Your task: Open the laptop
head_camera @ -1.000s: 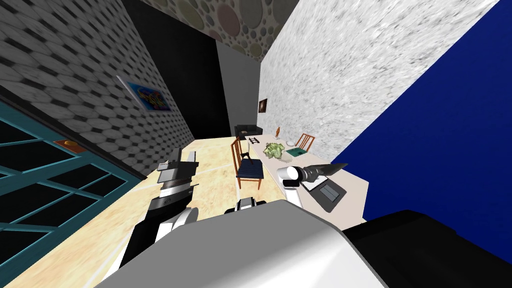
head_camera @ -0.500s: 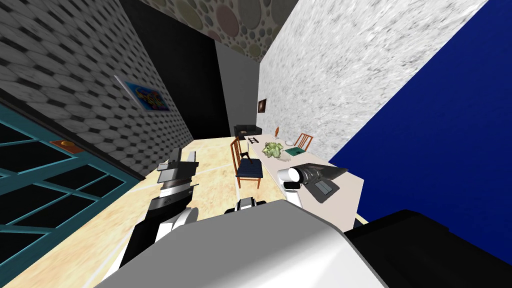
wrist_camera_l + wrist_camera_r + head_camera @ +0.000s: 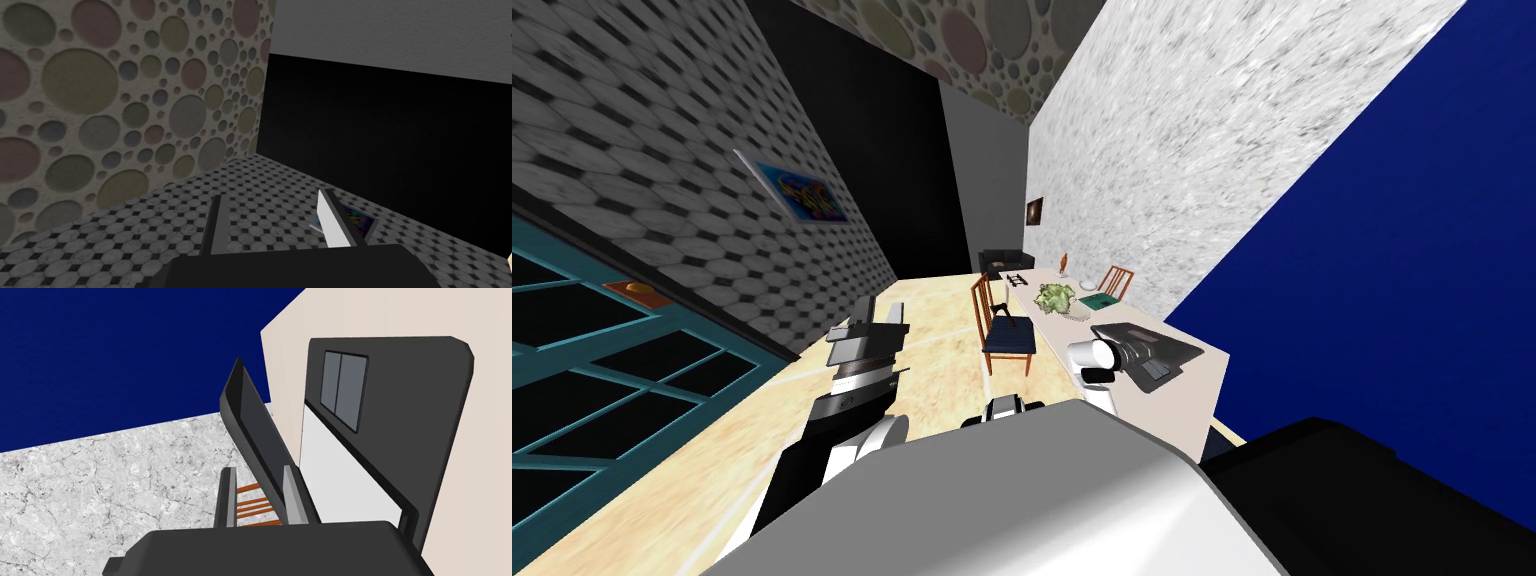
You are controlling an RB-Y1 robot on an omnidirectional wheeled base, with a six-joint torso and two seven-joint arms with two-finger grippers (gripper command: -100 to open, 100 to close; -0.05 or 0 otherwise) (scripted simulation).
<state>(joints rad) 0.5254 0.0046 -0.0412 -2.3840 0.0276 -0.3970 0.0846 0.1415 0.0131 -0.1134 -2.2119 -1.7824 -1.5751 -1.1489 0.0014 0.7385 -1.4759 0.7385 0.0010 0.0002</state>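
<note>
Right jaws drawn narrow around an edge of the lid (image 3: 250, 423), one of the fingers (image 3: 293, 495) lying against its glossy inner face, the other well off its back with a wide gap. Not pinching the lid, by the look of it. Cannot tell exactly which edge. Lid tilted up off the base, neither flat shut nor fully back, so judged partly open.

Beyond the lid, the rest of the laptop (image 3: 400, 413): dark base, grey touchpad (image 3: 344, 390), key area drawn plain white. Lying flat at the near end of a long pale surface (image 3: 1197, 400), close by the blue wall (image 3: 1412, 300) and the marbled wall (image 3: 1162, 180). Further along the same surface, a green leafy thing (image 3: 1058, 297). Just beside the surface, on the floor, a wooden chair (image 3: 1007, 335) with a dark blue seat.

Left jaws spread wide, holding nothing, raised out to the left over the floor and well apart from the work.

Handling, as a guess: likely light and stiff, a thin hard slab turning on one hinge line. Smooth-faced, so apt to slide out from between thin blades. Screen side probably the fragile part, so best not squeezed hard. Best taken at the free edge, far from the hinge and near its middle, for leverage and to avoid twisting. Needs swinging along an arc about the hinge rather than a straight pull. Otherwise risks dragging or tipping the light base across the smooth surface.
</note>
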